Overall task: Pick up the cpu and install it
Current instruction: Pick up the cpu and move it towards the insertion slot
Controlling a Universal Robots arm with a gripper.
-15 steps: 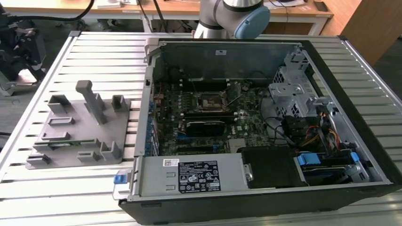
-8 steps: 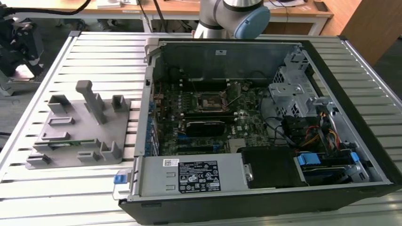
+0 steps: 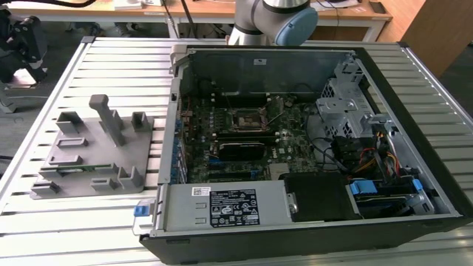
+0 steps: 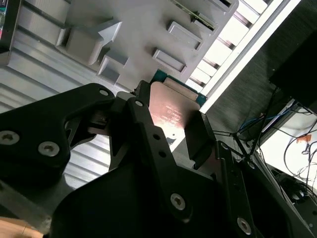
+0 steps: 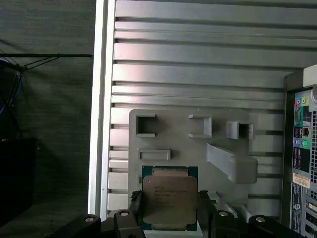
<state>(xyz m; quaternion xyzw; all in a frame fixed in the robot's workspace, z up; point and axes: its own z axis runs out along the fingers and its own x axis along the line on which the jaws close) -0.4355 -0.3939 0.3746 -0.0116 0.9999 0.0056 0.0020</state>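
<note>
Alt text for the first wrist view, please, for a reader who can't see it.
The pincer grips a square silver cpu by two opposite edges, above a grey tray on a slatted metal table. The edge of a computer case shows beside the tray.

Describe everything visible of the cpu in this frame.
The cpu is a flat square chip. It has a dull silver-grey metal lid with faint print, set on a green board that shows as a thin border. In both wrist views it lies flat between two black fingers, which press on opposite edges. It appears to be held clear above the grey fixture tray, though whether anything touches its underside cannot be seen. No damage shows.
</note>
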